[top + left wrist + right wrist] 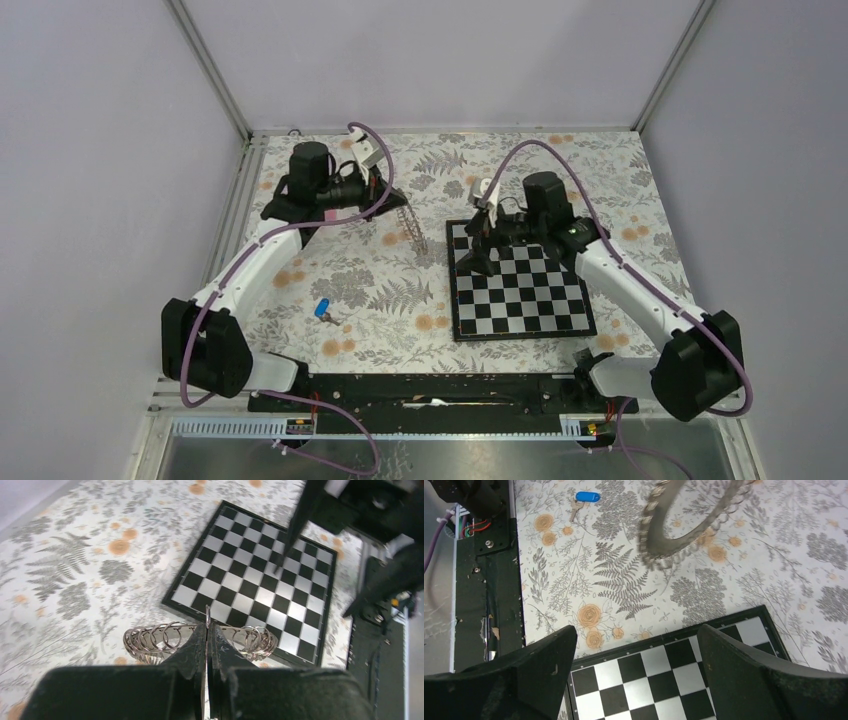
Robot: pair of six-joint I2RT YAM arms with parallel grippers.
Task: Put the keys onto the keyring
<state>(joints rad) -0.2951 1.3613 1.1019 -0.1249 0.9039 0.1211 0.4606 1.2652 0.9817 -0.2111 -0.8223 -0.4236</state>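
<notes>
**Ring held up on the left, key not yet fetched**

Your left gripper is closed tight on the band of the keyring. It holds the ring clear of the table, hanging edge-on just beyond the far left corner of the chessboard. From the right wrist the ring shows as a speckled hoop in the air above the floral tablecloth, slightly blurred. Your right gripper has its jaws wide apart with nothing between them. It hovers over that same corner of the board, near the ring but not touching it.

The blue-headed key lies flat on the cloth on the near left part of the table, between the left forearm and the board. It is well apart from both grippers, and it is the only key you can see.

As I read it, you are at the step of presenting the ring, and picking up the key has not begun. Your right arm is the free one, so it would have to cross left of the board and come down over the key. The key is thin and lies flat, so pinching the plastic head looks the safer grasp and leaves the metal end free. I cannot make out any split or opening in the band from these views, so find it before you bring the key in, and keep the left grip steady meanwhile
</notes>
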